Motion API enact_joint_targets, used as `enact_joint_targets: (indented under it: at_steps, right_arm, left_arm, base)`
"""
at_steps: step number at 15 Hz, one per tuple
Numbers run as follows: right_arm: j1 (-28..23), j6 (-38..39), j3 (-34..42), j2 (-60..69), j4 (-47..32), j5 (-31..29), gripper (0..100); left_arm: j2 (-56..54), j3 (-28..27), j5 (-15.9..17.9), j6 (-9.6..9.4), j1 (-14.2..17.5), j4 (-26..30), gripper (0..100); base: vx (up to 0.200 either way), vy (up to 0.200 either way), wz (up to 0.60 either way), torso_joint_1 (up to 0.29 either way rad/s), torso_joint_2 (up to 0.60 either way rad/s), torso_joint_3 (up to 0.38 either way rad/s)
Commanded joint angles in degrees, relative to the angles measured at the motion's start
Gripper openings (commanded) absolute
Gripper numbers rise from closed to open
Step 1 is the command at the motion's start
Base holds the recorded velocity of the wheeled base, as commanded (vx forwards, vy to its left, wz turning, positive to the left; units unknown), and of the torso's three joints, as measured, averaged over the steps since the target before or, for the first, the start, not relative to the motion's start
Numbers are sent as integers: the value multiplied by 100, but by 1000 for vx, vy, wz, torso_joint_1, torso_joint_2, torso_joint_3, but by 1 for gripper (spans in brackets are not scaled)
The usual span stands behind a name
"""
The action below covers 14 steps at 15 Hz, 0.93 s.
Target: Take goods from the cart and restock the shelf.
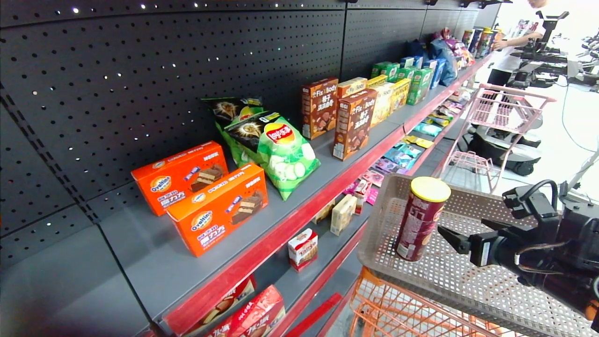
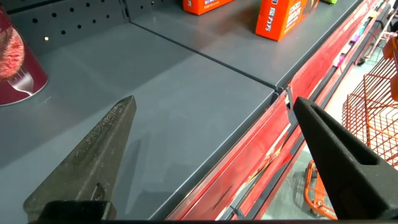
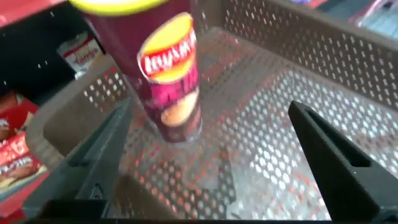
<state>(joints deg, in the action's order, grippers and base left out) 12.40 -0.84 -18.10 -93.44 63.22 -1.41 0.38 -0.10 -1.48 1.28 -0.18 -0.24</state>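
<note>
The left pincer [image 2: 214, 102] is seen held apart over a bare stretch of shelf [image 2: 186, 74]. One dark red container [image 2: 18, 62] is recorded standing there in the left wrist view. In the head view, two orange boxes [image 1: 217, 208], two green crisp bags [image 1: 281, 154] and two brown boxes [image 1: 353, 124] are counted. One crisp canister [image 1: 421, 220] is found upright in the grey basket [image 1: 468, 281] atop the orange cart [image 1: 388, 309]. It stands just beside the right pincer [image 1: 461, 227], whose fingers are spread and not clamped on it. The canister's label is disclosed by the right wrist view.
</note>
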Motion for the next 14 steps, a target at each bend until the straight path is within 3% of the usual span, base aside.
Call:
enact_joint_targets:
  at_steps: [1, 14]
  right_arm:
    - [70, -127, -53, -517, 375, 1, 100]
    - [105, -399, -501, -1080, 736, 185, 100]
  left_arm:
    - [6, 1, -11, 4, 1, -2, 100]
    - [6, 1, -11, 4, 1, -2, 100]
  base:
    - [0, 0, 0, 0, 0, 0]
    - [0, 0, 0, 0, 0, 0]
